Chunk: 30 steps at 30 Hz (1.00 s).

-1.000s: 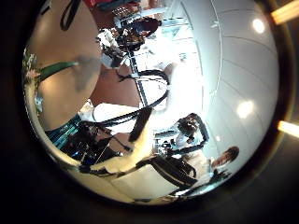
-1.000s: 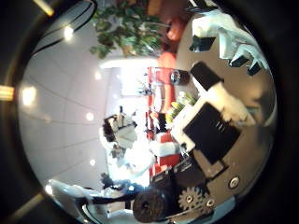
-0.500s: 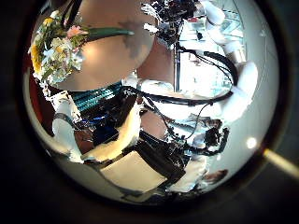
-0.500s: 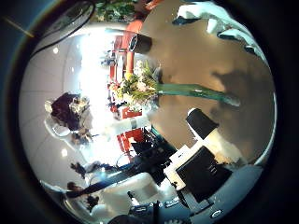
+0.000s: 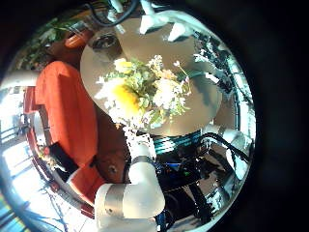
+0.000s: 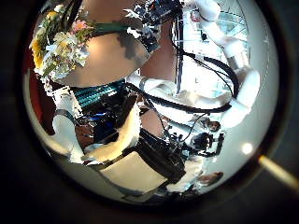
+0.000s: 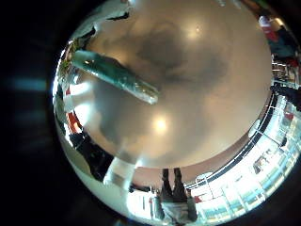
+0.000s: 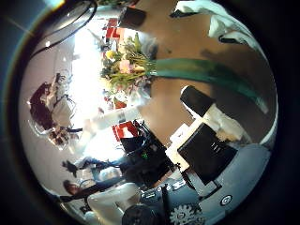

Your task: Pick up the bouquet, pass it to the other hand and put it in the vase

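Left little finger side palm view: the bouquet (image 5: pixel 147 89) lay flat on the round counter (image 5: pixel 208 106), blooms fanned out loose and full. A dark, pot-like thing (image 5: pixel 104 44) stood near the flower heads; it may have been the vase, though I couldn't tell. The left robot hand (image 5: pixel 145 14) showed only relaxed fingertips, holding nothing.

Left thumb side palm view: the bouquet (image 6: pixel 58 47) was well away from this palm, its wrapped stem (image 6: pixel 114 29) running towards the other robot hand (image 6: pixel 154 19), which hung right at the stem's end. The left robot hand's fingers (image 6: pixel 117 159) were loosely spread and empty.

Right little finger side palm view: only the stem (image 7: pixel 118 75) showed, lying on the bare counter (image 7: pixel 188 104).

Right thumb side palm view: stem (image 8: pixel 202 72) close to the palm, flower heads (image 8: pixel 125 66) beyond. The right robot hand (image 8: pixel 202 127) was wide, fingers on either side of the stem, not closed on it.

By the look of it, it was a light bundle, top-heavy at the blooms, petals soft and easily crushed. The firm wrapped stem looked like the place to grip, near the middle, leaving room for the other hand.
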### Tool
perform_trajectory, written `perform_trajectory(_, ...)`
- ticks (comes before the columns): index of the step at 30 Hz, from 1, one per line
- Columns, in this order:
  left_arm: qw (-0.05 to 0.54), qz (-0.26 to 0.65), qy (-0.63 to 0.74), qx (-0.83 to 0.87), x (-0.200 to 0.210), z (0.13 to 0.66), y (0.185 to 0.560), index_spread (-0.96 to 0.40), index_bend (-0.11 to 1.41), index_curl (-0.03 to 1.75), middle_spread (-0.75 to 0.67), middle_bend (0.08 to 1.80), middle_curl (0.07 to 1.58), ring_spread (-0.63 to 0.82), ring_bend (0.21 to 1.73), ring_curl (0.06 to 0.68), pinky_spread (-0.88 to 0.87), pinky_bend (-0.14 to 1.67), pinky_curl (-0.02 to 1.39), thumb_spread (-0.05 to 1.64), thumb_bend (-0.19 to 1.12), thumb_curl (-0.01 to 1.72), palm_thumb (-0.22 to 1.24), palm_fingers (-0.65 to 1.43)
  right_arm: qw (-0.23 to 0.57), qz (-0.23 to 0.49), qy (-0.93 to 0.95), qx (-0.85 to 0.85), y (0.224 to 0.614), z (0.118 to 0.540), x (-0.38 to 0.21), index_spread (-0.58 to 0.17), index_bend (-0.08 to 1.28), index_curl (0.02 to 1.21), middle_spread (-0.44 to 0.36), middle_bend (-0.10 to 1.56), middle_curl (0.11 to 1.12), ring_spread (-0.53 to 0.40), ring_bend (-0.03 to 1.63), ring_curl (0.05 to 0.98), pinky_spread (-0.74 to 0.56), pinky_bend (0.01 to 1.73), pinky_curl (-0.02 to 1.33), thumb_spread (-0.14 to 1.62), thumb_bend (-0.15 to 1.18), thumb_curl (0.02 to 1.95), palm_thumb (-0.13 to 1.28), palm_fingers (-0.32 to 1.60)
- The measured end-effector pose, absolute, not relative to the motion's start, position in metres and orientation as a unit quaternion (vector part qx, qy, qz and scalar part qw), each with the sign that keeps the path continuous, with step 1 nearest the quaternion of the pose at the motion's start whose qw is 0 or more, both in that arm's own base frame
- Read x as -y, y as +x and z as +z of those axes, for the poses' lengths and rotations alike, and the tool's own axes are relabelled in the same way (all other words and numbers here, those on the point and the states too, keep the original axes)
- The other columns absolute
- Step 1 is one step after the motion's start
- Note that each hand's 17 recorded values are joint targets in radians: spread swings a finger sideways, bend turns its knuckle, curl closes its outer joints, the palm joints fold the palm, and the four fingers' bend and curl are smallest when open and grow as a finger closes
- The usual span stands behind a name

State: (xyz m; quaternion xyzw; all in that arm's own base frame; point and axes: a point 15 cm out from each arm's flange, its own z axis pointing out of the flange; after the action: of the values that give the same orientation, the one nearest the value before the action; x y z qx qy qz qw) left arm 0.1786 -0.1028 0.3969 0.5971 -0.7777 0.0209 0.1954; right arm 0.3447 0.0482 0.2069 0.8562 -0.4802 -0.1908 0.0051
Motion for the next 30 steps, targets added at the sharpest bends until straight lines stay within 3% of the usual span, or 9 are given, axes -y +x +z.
perform_trajectory(20, 0.197, 0.022, 0.596, 0.778, 0.103, 0.397, 0.178, 0.08, 0.19, 0.42, 0.36, 0.19, 0.35, 0.54, 0.44, 0.189, 0.50, 0.18, 0.24, 1.07, -0.02, 0.34, 0.35, 0.19, 0.031, -0.182, 0.857, 0.481, 0.350, 0.188, -0.051, -0.401, 0.44, 0.56, -0.245, 0.73, 0.61, -0.319, 0.93, 0.432, -0.09, 0.56, 0.20, 0.95, -0.03, 0.46, 0.74, 0.33)
perform_trajectory(30, 0.197, 0.022, 0.596, 0.778, 0.103, 0.398, 0.178, 0.08, 0.19, 0.42, 0.36, 0.19, 0.35, 0.54, 0.44, 0.189, 0.50, 0.18, 0.24, 1.07, -0.03, 0.34, 0.35, 0.19, 0.074, -0.170, 0.857, 0.482, 0.348, 0.176, -0.047, -0.404, 0.42, 0.56, -0.267, 0.71, 0.63, -0.325, 0.91, 0.437, -0.09, 0.56, 0.19, 0.95, -0.03, 0.45, 0.74, 0.38)
